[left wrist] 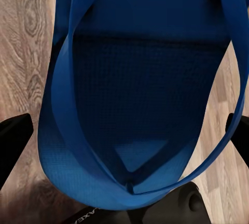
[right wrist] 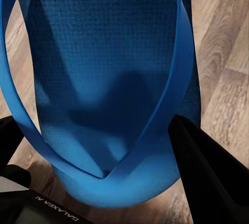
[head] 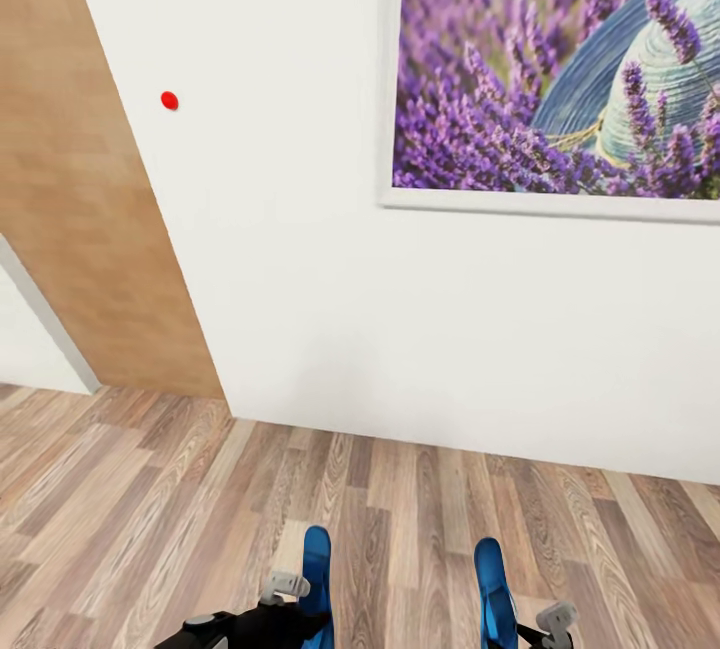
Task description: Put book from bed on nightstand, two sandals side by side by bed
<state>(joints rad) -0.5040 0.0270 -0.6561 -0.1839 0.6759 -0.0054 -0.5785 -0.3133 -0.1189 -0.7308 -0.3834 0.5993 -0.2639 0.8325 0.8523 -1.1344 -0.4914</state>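
I hold the two bright blue sandals, one in each gripper, low in the head view above the wood-plank floor. My left gripper point(head: 298, 607) is shut on the left sandal point(head: 317, 569). My right gripper point(head: 522, 627) is shut on the right sandal point(head: 492, 579). In the left wrist view the sandal point(left wrist: 140, 79) with its strap sits between two black fingers point(left wrist: 13, 143). In the right wrist view the other sandal point(right wrist: 104, 79) lies against a black finger point(right wrist: 207, 169). The book, the bed and the nightstand are out of view.
A white wall point(head: 300, 259) stands close ahead, with a framed lavender picture point(head: 560, 69) at upper right and a small red dot point(head: 169, 100). A light wooden door panel point(head: 80, 199) is at the left. Wood-plank floor point(head: 150, 499) runs along the wall's base.
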